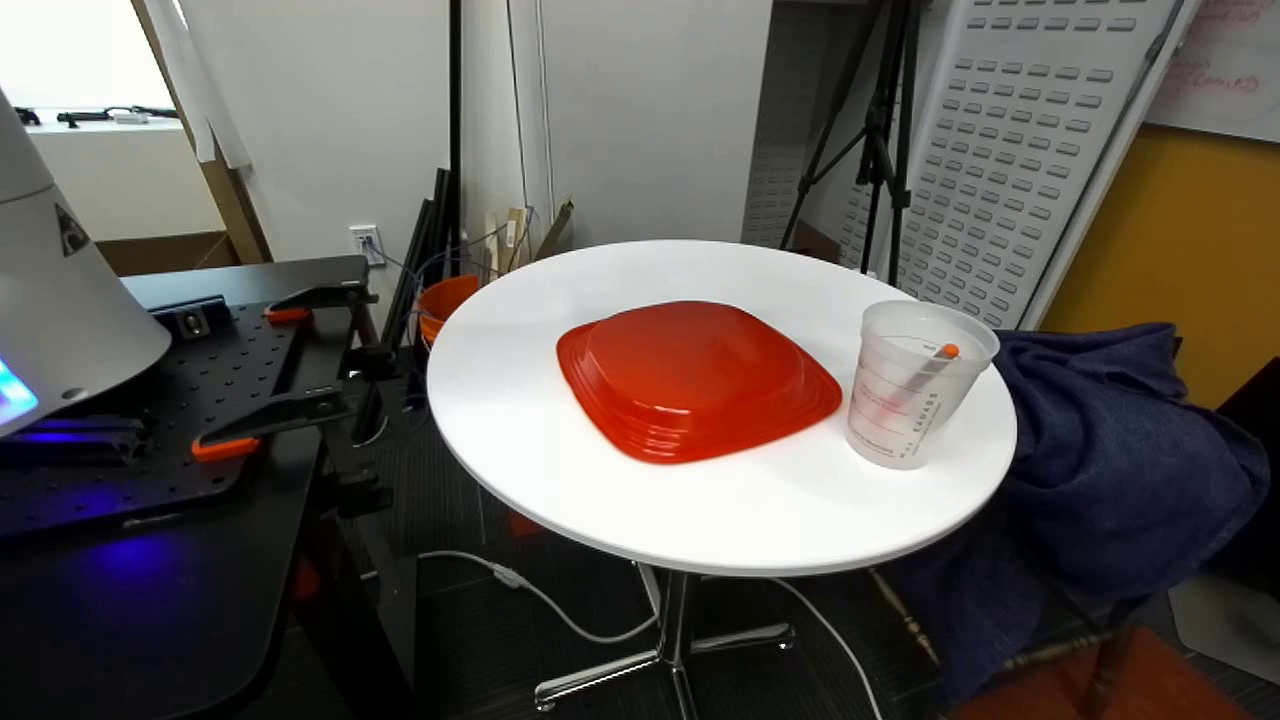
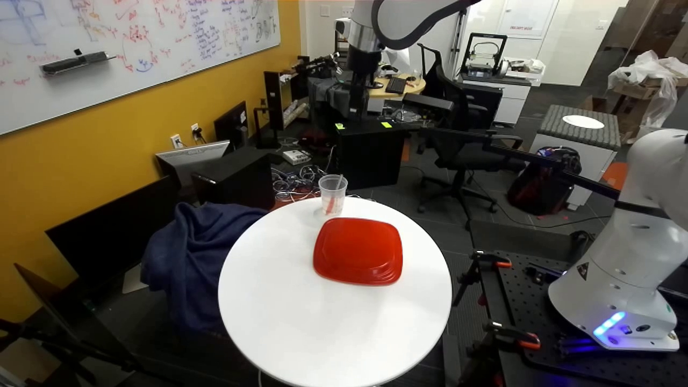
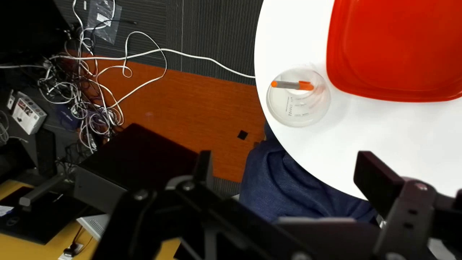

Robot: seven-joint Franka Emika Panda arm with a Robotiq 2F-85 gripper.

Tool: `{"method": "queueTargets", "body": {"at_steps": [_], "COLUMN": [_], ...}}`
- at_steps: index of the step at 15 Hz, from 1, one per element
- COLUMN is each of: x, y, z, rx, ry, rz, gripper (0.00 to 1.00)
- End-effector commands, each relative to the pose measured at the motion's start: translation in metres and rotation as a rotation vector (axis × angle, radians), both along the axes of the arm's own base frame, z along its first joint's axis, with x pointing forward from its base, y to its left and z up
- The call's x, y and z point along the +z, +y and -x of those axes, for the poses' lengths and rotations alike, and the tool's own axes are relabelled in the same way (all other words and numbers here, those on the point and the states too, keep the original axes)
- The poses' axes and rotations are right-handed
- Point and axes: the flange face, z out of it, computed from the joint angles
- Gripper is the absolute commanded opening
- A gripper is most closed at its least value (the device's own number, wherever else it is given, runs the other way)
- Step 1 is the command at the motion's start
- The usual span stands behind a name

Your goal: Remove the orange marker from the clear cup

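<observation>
Where clear cup (image 1: 903,424) veils it, orange marker (image 1: 927,371) blurs.

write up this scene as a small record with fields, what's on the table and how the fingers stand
container: clear plastic tumbler, upright
contents: slim orange-and-grey marker, leaning
support: round white table
nearby: glossy red squarish plate, beside the tumbler
grasp: black fingers, open, nothing between them
status: marker not yet removed
</observation>
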Motion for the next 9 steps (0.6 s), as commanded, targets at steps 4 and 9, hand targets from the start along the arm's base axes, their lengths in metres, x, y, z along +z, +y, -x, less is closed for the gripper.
{"method": "queueTargets", "body": {"at_steps": [4, 9], "x": [-0.002, -0.009], "y": [0.004, 0.006], "z": [-0.043, -0.056], "rx": [0.009, -0.025], "ry": [0.096, 0.184], "rz": [0.023, 0.054], "gripper": [1.00, 1.00]}}
